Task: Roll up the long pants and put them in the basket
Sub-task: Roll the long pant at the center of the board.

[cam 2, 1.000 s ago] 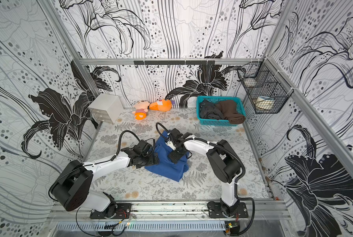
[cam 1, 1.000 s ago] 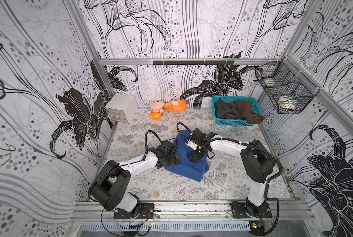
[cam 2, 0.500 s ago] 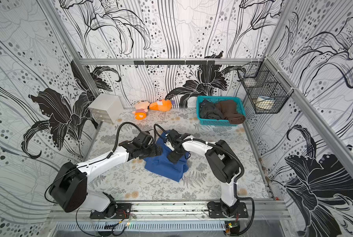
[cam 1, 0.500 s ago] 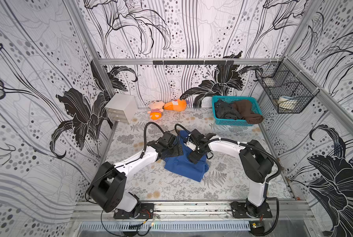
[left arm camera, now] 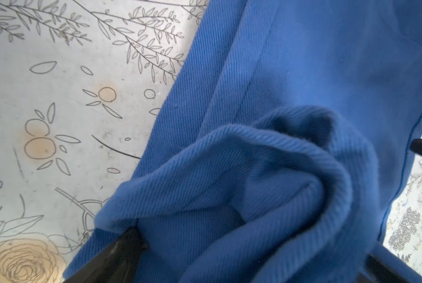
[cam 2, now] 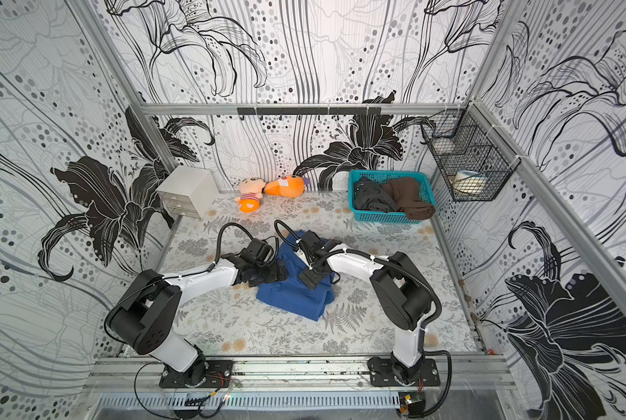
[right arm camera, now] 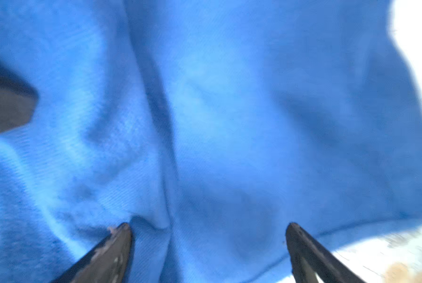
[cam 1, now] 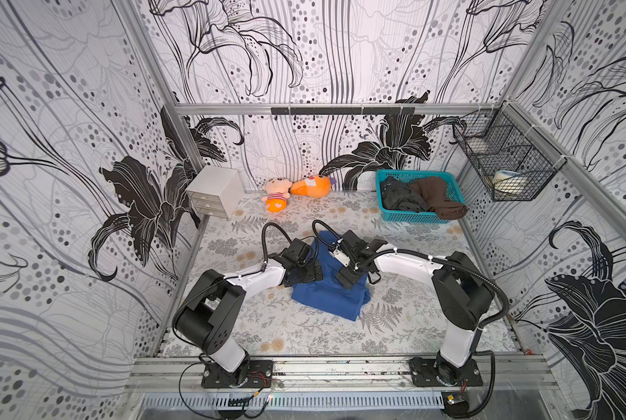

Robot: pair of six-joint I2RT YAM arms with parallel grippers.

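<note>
The long pants (cam 1: 326, 298) (cam 2: 293, 298) lie as a folded royal-blue bundle in the middle of the floral table. My left gripper (cam 1: 304, 271) (cam 2: 268, 274) is low at the bundle's left edge. In the left wrist view it (left arm camera: 251, 245) stands open, with a bunched, curled fold of the pants (left arm camera: 303, 61) lying between its fingers. My right gripper (cam 1: 351, 278) (cam 2: 309, 278) sits on top of the bundle towards its right side. Its tips (right arm camera: 208, 226) are wide apart and open, pressed close to the pants (right arm camera: 229, 98).
A teal basket (cam 1: 413, 217) with a dark grey and a brown garment stands at the back right. Two plush toys (cam 1: 277, 191) (cam 1: 311, 186) and a white drawer box (cam 1: 213, 191) sit along the back wall. A wire basket (cam 1: 504, 163) hangs on the right wall.
The left gripper swung a little towards the back over the pants' left edge, then came nearer again. The right gripper has hardly moved. Both stay open.
</note>
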